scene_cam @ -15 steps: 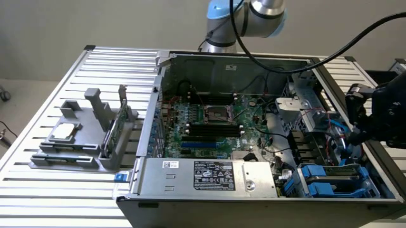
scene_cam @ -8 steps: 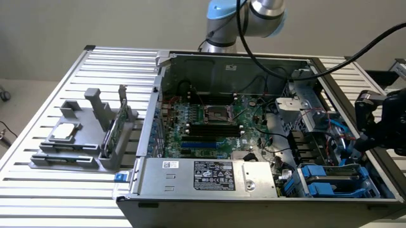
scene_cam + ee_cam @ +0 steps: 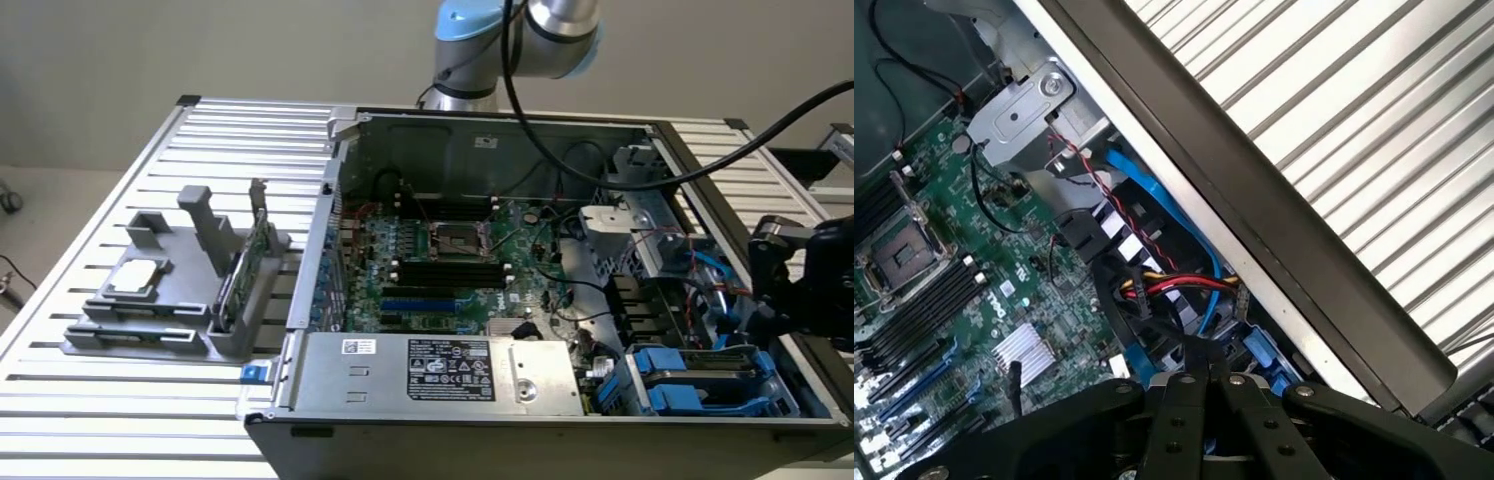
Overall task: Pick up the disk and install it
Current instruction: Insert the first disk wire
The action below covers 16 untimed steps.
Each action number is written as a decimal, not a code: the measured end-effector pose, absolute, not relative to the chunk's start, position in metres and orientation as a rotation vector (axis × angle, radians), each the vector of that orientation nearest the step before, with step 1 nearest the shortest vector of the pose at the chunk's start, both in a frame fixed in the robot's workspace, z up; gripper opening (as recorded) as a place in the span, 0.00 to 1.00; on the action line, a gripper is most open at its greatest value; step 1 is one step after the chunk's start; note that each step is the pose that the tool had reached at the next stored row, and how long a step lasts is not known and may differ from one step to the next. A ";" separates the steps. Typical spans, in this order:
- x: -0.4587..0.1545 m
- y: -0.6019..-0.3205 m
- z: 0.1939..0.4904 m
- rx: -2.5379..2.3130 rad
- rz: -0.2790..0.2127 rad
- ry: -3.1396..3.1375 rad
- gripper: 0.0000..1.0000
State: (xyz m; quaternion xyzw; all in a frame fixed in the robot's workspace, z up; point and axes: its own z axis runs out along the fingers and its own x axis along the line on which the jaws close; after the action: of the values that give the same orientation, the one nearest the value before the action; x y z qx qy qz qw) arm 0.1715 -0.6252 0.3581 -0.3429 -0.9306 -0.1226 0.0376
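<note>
- Hovering at the edge of the open computer case [image 3: 441,135] on the table [image 3: 134,420], the gripper [image 3: 1204,378] has its fingers pressed together, pinching nothing, which looks better suited to nudging than grasping.
- The blue-railed disk [image 3: 694,378] lies in the corner drive bay just beside it, apparently already slotted in.

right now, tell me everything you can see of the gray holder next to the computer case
The gray holder looks like matte plastic: a stepped base with upright posts rising from it. It rests flat on the slatted metal table, close beside the open computer case, on the exterior view's left. A small square silver chip lies flat in a recess on it, and a thin green circuit card stands on edge in a slot on the side nearest the case. Whether the holder touches the case cannot be told.
</note>
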 end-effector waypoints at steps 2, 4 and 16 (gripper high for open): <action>0.172 -0.627 0.355 -1.053 -0.376 -2.855 0.11; 0.172 -0.629 0.352 -1.054 -0.376 -2.855 0.11; 0.175 -0.630 0.350 -1.080 -0.325 -2.849 0.20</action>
State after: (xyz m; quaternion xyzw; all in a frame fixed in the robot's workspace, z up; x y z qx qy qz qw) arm 0.1751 -0.6296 0.3498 -0.3523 -0.9291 -0.1061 0.0386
